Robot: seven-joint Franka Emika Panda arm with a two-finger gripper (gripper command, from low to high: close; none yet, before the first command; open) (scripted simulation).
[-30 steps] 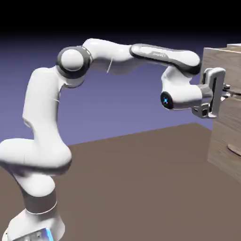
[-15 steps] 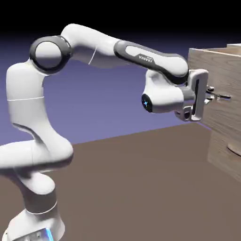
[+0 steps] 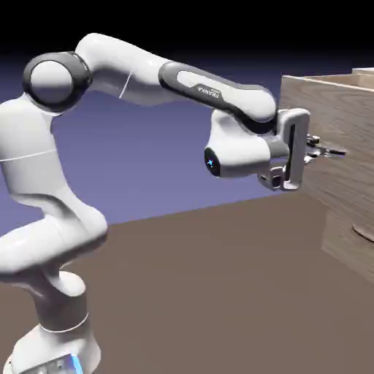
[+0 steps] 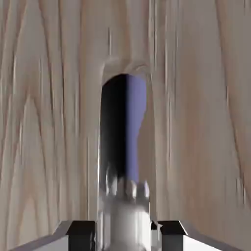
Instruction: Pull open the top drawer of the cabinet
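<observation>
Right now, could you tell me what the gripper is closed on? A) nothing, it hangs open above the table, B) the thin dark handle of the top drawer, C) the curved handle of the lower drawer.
B: in the exterior view the gripper is clamped on the handle of the pulled-out top drawer; the hand view shows that handle between the fingertips.

Matt wood-grain top drawer (image 3: 337,124); glossy metal handle (image 4: 123,147); smooth white plastic-looking arm (image 3: 109,69)
</observation>
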